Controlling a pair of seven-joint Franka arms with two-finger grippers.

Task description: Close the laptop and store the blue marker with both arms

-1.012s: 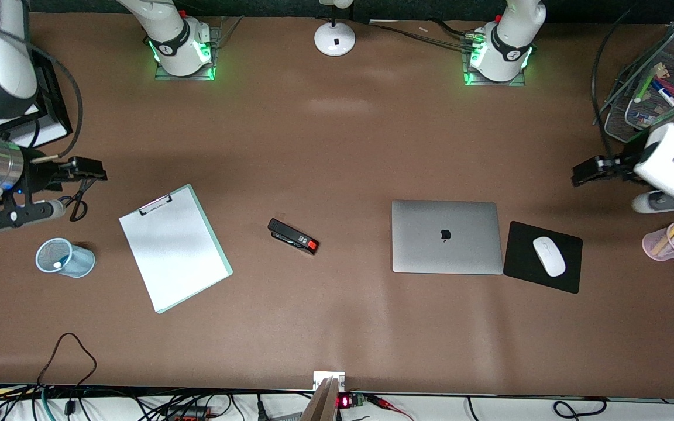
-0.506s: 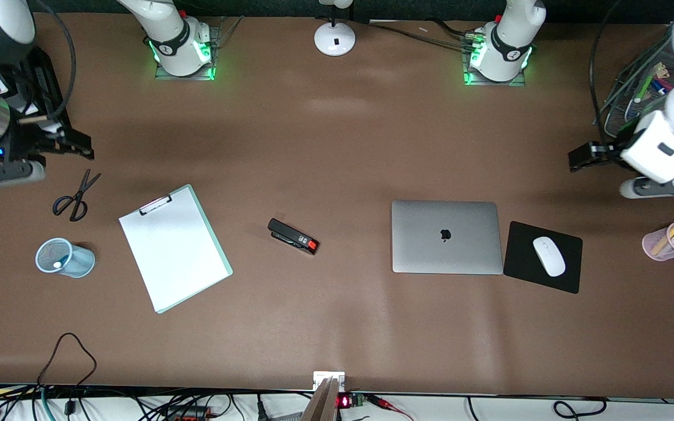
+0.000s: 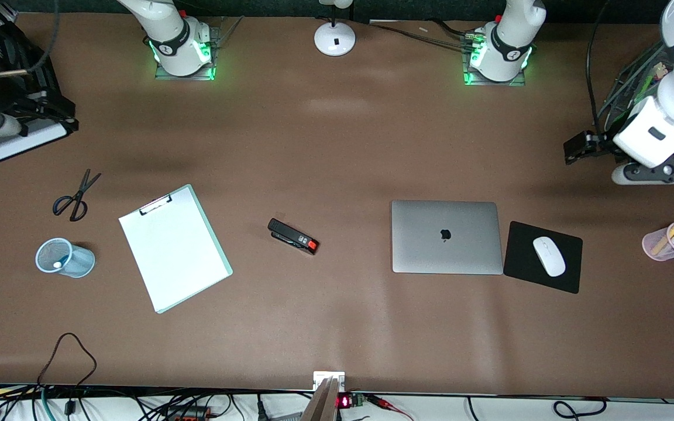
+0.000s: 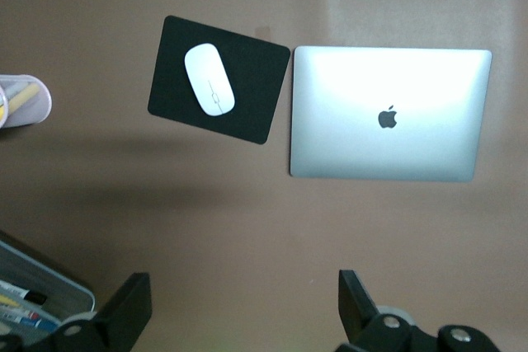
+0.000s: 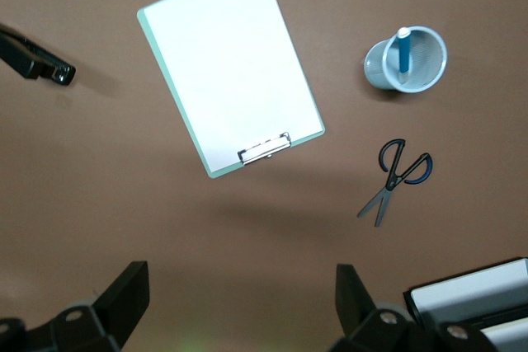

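Note:
The silver-grey laptop (image 3: 446,237) lies shut on the table, apple logo up; it also shows in the left wrist view (image 4: 388,113). The blue marker (image 5: 403,53) stands in a light-blue mesh cup (image 3: 65,258) at the right arm's end of the table; in the front view only its white tip (image 3: 57,265) shows. My left gripper (image 3: 575,149) is open and empty in the air at the left arm's end, over bare table beside a wire tray; its jaws (image 4: 243,302) stand wide apart. My right gripper (image 3: 62,114) is open and empty over a black paper tray; its jaws (image 5: 239,294) are wide apart too.
A white mouse (image 3: 549,256) lies on a black mouse pad (image 3: 568,278) beside the laptop. A stapler (image 3: 293,236), a clipboard (image 3: 174,248) and scissors (image 3: 74,196) lie on the table. A pink pen cup (image 3: 659,244), a wire tray (image 3: 621,120), a black paper tray (image 3: 21,140) and a lamp base (image 3: 334,38) stand at the edges.
Both arms have drawn back toward the robots' bases. The right gripper moved off the scissors to over the black paper tray. The left gripper shifted a little toward the wire tray.

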